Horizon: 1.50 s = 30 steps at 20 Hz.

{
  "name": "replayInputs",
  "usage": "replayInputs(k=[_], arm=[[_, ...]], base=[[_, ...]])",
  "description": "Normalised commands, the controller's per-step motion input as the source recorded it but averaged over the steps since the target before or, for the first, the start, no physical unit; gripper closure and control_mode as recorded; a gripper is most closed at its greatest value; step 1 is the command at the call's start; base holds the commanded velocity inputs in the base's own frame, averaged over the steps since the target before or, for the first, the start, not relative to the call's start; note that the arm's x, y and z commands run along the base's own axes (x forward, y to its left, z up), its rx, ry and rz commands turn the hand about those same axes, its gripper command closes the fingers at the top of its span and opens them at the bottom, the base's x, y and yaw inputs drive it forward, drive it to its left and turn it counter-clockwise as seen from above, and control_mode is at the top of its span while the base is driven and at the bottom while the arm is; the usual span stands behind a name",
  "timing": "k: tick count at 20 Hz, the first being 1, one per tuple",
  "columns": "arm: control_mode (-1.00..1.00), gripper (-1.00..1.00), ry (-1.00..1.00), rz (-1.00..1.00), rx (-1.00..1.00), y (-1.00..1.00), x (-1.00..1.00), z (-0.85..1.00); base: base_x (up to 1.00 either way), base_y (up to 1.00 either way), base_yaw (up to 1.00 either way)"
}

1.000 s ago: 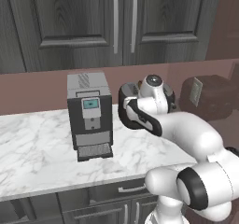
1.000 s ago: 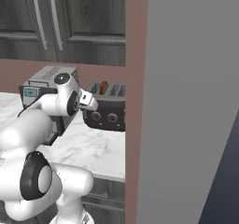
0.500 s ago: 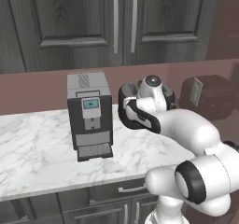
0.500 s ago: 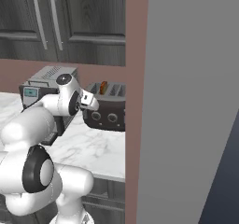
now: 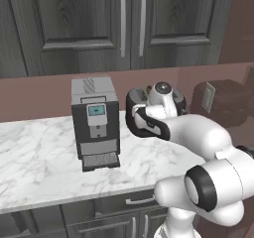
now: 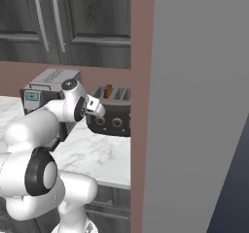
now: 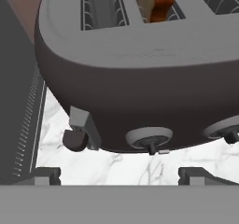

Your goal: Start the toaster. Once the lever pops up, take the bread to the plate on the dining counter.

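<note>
Marble bench [image 5: 34, 157] under dark cabinets | coffee machine [image 5: 95, 123] left | toaster [image 7: 140, 78] by the wall, bread [image 7: 158, 1] seated in its slot | end effector [image 7: 119, 175] spread, empty, hovering near lever [image 7: 74, 139], apparently to press it.

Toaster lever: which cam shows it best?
Hand view. The lever sits close up on the toaster's front, left of the knobs, with bread in a slot. The right base view shows the toaster small, lever unclear; in the left base view the arm hides it.
</note>
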Motion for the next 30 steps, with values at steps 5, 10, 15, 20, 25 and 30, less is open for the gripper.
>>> replayInputs(k=[5, 10, 15, 20, 25, 30], arm=[[-1.0, -1.0, 0.0, -0.03, 0.0, 0.0, 0.06, -0.13], [-1.0, -1.0, 0.0, -0.06, 0.0, 0.0, 0.05, -0.06], [-1.0, -1.0, 0.0, -0.05, 0.0, 0.0, 0.0, 0.0], [-1.0, -1.0, 0.0, -0.04, 0.0, 0.0, 0.0, 0.0], [-1.0, -1.0, 0.0, -0.06, 0.0, 0.06, 0.13, 0.0], [-1.0, -1.0, 0.0, -0.01, 0.0, 0.0, 0.08, 0.0]], base=[[0.0, 0.0, 0.0], [0.0, 0.0, 0.0], [0.0, 0.0, 0.0], [0.0, 0.0, 0.0], [0.0, 0.0, 0.0], [0.0, 0.0, 0.0]])
